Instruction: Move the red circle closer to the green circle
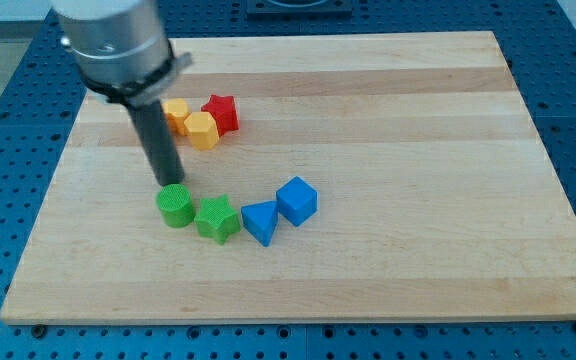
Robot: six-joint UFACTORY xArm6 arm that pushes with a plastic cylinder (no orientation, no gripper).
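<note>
The green circle (175, 207) lies on the wooden board (418, 150), left of centre. My tip (171, 183) stands just above it in the view, touching or nearly touching its top edge. No red circle shows; the arm covers part of the board at the top left. The only red block I see is a red star (222, 112) near the top left.
Two yellow blocks (176, 114) (201, 130) sit against the red star's left side. A green star (217, 219), a blue triangle (260, 222) and a blue cube (296, 200) form a row to the right of the green circle.
</note>
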